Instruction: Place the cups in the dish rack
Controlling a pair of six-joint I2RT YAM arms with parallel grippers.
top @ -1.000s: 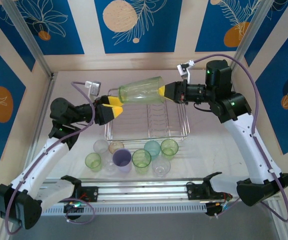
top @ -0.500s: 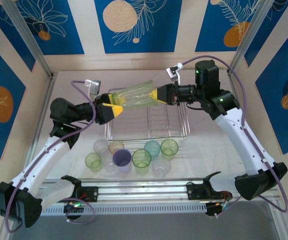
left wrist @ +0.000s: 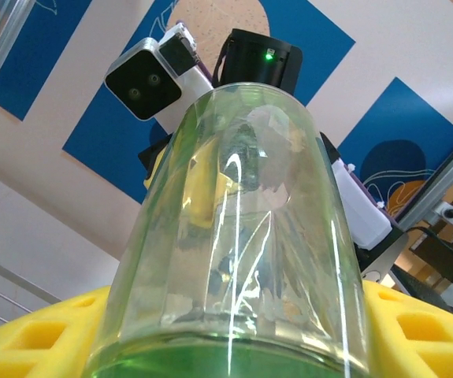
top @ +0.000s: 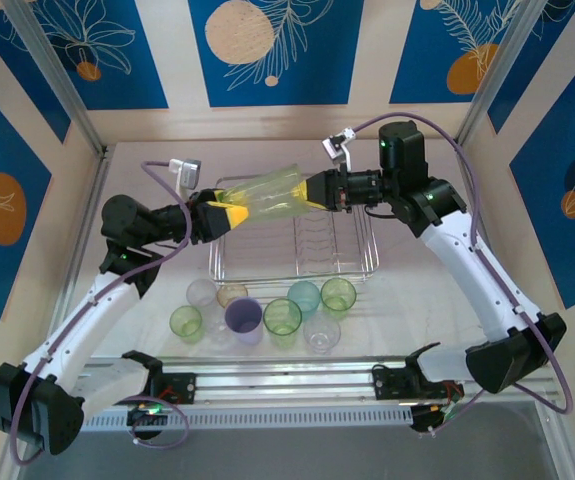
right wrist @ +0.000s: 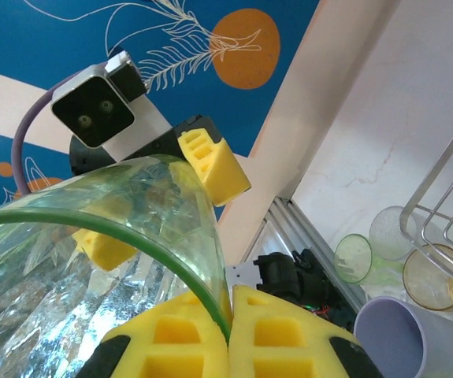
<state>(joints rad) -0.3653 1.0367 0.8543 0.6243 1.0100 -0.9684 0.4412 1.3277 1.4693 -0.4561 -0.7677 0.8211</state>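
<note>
1. Nearest, on the white table (top: 407,300) just in front of the rack, nine small translucent tumblers stand upright in a tight cluster. Several are green and some are clear, with one lilac cup (top: 243,316), one teal cup (top: 304,296) and one amber cup (top: 232,295).
2. Behind them sits the dish rack (top: 347,262), a silvery wire frame with a row of upright tines. None of the cups rests in it yet.
3. Above the rack's far left part, a tenth, pale green cup (top: 272,192) hangs in the air on its side, with its mouth to the right and its base to the left. It looks light, thin-walled and slick, and would likely flex if squeezed hard. The stiffer base or a pinch on the rim seems the safest hold.
4. The left gripper (top: 225,215) is at the cup's base. Its yellow pads are spread wide, one on either side of the base. They press on it.
5. Farther right, the right gripper (top: 314,190) has its jaws almost closed, pinching the cup's rim wall between them.
</note>
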